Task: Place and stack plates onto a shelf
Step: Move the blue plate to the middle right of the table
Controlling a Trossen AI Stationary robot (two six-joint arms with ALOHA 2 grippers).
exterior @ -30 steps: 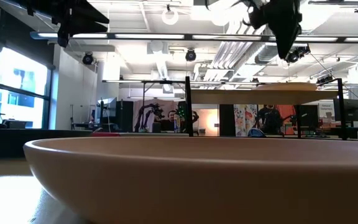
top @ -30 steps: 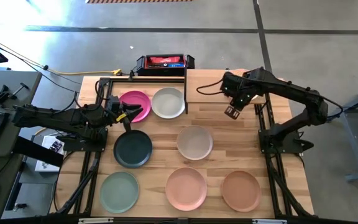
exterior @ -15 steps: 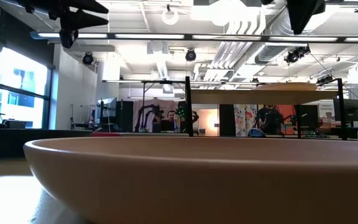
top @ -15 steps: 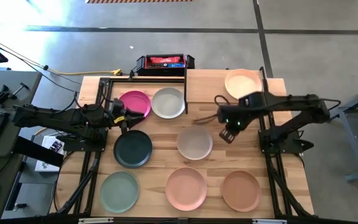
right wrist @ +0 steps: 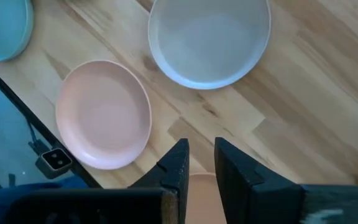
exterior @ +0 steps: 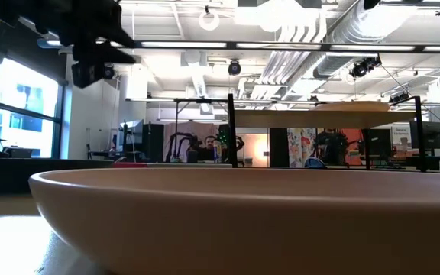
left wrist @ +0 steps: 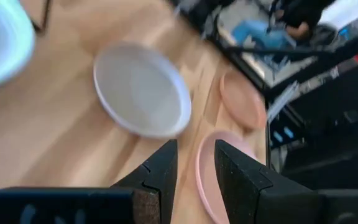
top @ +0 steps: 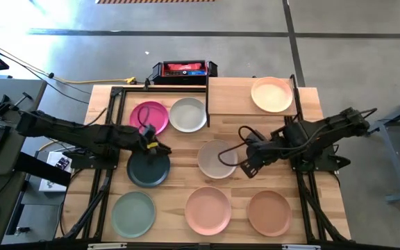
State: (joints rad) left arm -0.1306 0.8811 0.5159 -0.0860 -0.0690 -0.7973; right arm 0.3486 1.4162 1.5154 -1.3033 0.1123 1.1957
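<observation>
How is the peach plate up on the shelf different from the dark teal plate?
The peach plate is pale; the dark teal plate is very dark. The peach plate sits on the shelf; the teal one lies on the tabletop, under the left gripper. Both are round, similar in size.

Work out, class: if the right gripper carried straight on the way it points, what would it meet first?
Probably the beige plate: the right gripper points at its near edge, though its height is unclear.

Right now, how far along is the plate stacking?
Done: one peach plate sits on the shelf. In hand: nothing; the left gripper hovers over the dark teal plate, the right gripper beside the beige plate. Left: seven plates on the table.
</observation>
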